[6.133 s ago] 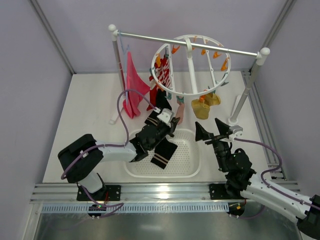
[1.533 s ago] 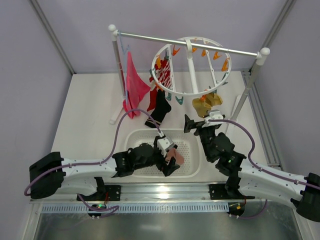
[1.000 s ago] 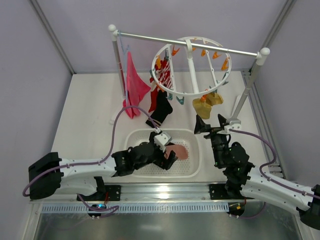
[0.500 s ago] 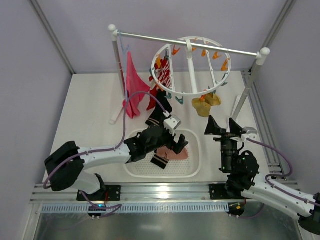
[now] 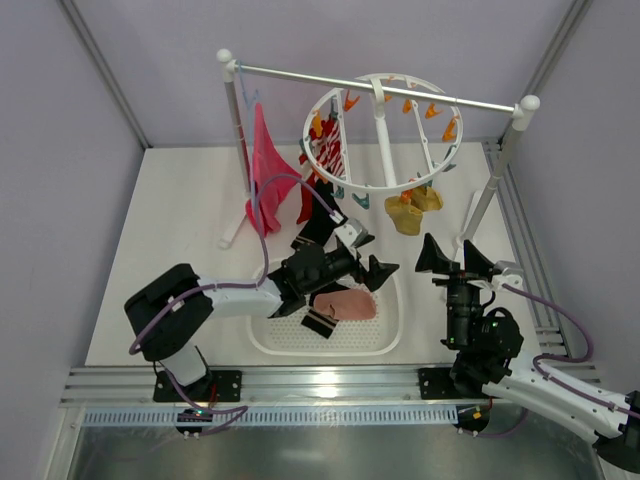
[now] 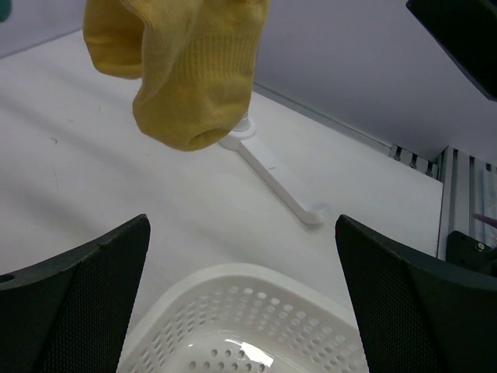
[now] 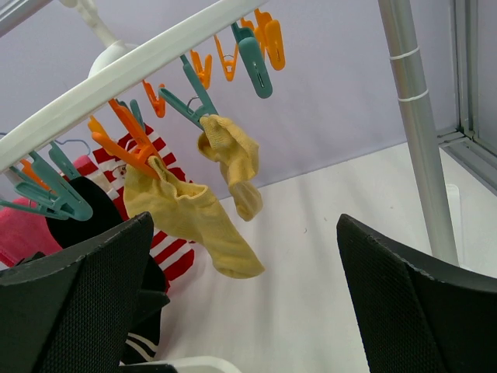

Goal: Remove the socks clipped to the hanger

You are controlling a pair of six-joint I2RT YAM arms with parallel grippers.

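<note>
The white ring hanger (image 5: 382, 131) hangs from the rack rail. Two mustard yellow socks (image 5: 414, 209) are clipped at its near right, and a black sock (image 5: 319, 213) and a red-and-white striped sock (image 5: 326, 156) at its left. A pale pink sock (image 5: 346, 305) and a black striped sock (image 5: 320, 322) lie in the basket. My left gripper (image 5: 376, 270) is open and empty over the basket's far right corner, with a yellow sock (image 6: 186, 70) ahead and above it. My right gripper (image 5: 452, 256) is open and empty, facing the yellow socks (image 7: 194, 217) from below the hanger (image 7: 116, 74).
The white perforated basket (image 5: 390, 335) sits between the arms. The rack's metal rail (image 5: 300, 77) crosses above the hanger, with its right post (image 5: 498, 175) and foot (image 6: 272, 175) near my right gripper. A magenta cloth (image 5: 268, 170) hangs at the left.
My left gripper has moved right toward the yellow socks, leaving the pink sock lying in the basket. My right gripper pulled back from the yellow socks.
</note>
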